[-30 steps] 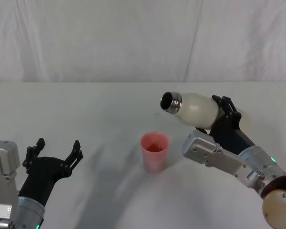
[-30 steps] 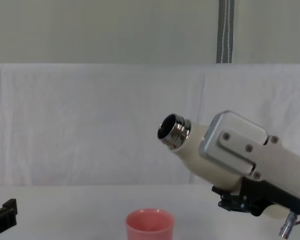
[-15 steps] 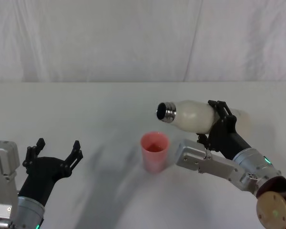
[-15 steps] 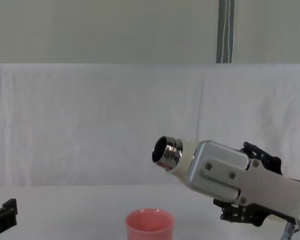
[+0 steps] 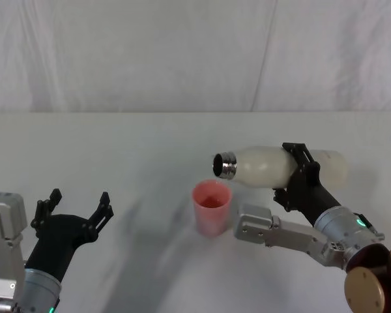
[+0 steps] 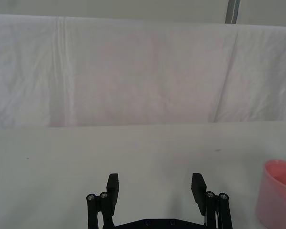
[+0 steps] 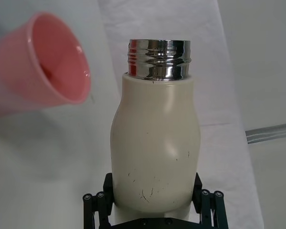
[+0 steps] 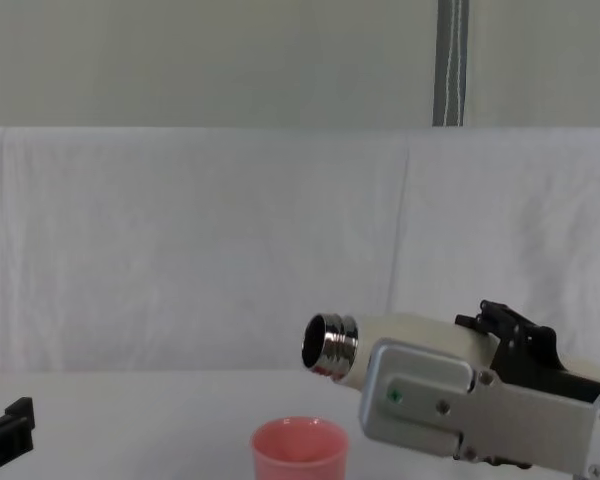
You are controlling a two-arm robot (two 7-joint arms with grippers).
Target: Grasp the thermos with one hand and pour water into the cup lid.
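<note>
My right gripper (image 5: 298, 171) is shut on the cream-white thermos (image 5: 267, 164), holding it nearly level above the table. Its open steel neck (image 5: 225, 165) points left, just above and right of the pink cup lid (image 5: 212, 207). The chest view has the neck (image 8: 327, 346) a little above the cup lid (image 8: 300, 450). In the right wrist view the black fingers (image 7: 107, 186) clamp the thermos body (image 7: 155, 143), and the cup lid (image 7: 43, 88) lies beyond the mouth, glossy inside. No water stream shows. My left gripper (image 5: 75, 212) rests open at the near left.
A white cloth hangs as a backdrop behind the table. In the left wrist view the open left gripper (image 6: 156, 191) faces bare cloth, with the cup lid (image 6: 276, 193) off to one side.
The right gripper has tipped the thermos from a slight upward slant to nearly level and lowered its mouth toward the cup lid. The left arm has not moved.
</note>
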